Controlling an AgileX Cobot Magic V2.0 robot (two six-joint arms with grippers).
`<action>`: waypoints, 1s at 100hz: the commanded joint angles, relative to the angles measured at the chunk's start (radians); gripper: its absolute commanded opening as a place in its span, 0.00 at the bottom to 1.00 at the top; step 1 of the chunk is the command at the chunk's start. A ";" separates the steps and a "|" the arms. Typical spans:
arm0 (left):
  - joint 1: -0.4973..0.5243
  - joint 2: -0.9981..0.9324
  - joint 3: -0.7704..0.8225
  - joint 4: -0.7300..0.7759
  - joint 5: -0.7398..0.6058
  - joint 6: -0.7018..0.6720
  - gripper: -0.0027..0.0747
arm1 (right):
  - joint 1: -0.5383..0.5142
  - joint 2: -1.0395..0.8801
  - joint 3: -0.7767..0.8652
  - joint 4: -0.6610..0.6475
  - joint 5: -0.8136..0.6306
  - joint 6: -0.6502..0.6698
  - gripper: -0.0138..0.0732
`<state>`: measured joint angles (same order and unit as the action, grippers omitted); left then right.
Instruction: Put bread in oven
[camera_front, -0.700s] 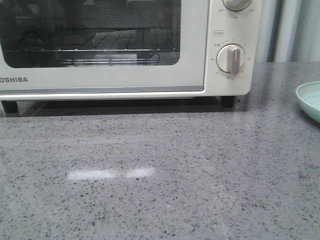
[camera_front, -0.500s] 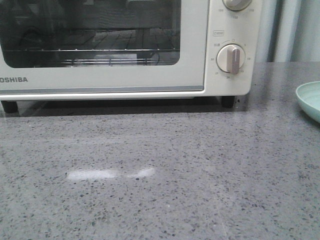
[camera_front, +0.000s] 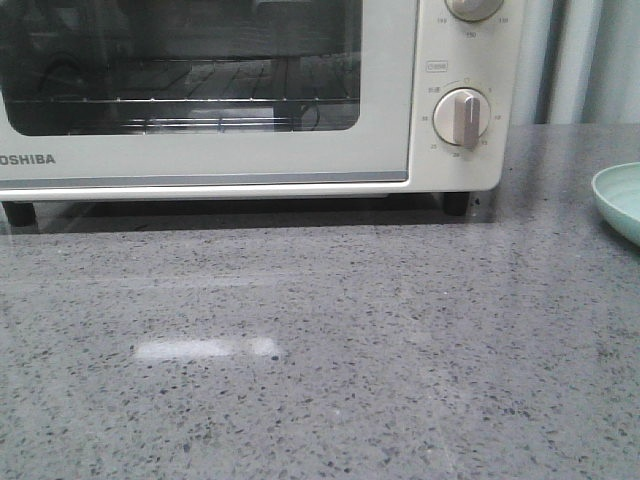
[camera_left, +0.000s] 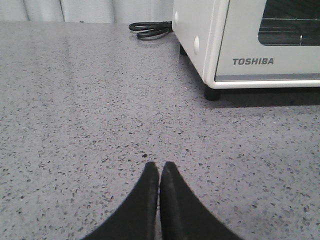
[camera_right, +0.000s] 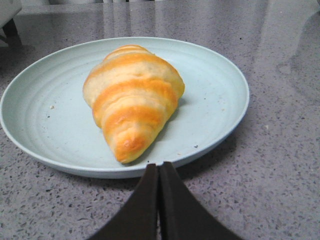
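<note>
The bread (camera_right: 131, 101), golden-orange with cream stripes, lies on a pale green plate (camera_right: 215, 100) in the right wrist view. My right gripper (camera_right: 158, 165) is shut and empty, its tips at the plate's near rim, just short of the bread's tapered end. The cream-white Toshiba oven (camera_front: 250, 150) fills the back of the front view with its glass door closed and a wire rack behind it. It also shows in the left wrist view (camera_left: 250, 50). My left gripper (camera_left: 159, 165) is shut and empty over the grey counter, apart from the oven's corner. No gripper shows in the front view.
The plate's rim (camera_front: 618, 200) shows at the right edge of the front view. Round dial knobs (camera_front: 461, 117) sit on the oven's right panel. A coiled black cord (camera_left: 150, 30) lies beside the oven's left side. The speckled grey counter (camera_front: 350, 350) stretches in front.
A bright reflection on the counter in the front view has shrunk and shifted left. The oven and the plate have not moved.
</note>
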<state>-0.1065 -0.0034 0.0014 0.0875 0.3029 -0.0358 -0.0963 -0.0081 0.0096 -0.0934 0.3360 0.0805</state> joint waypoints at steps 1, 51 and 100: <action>0.005 -0.030 0.023 0.000 -0.075 -0.004 0.01 | 0.002 -0.020 0.013 -0.045 -0.028 -0.009 0.08; 0.005 -0.030 0.023 -0.239 -0.371 -0.004 0.01 | 0.002 -0.020 0.013 -0.031 -0.634 -0.009 0.08; 0.005 -0.025 -0.001 -0.255 -0.709 -0.154 0.01 | 0.002 -0.020 -0.083 -0.225 -0.772 0.433 0.08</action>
<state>-0.1065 -0.0034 0.0014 -0.1754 -0.3241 -0.1031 -0.0963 -0.0085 -0.0055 -0.1937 -0.5626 0.3653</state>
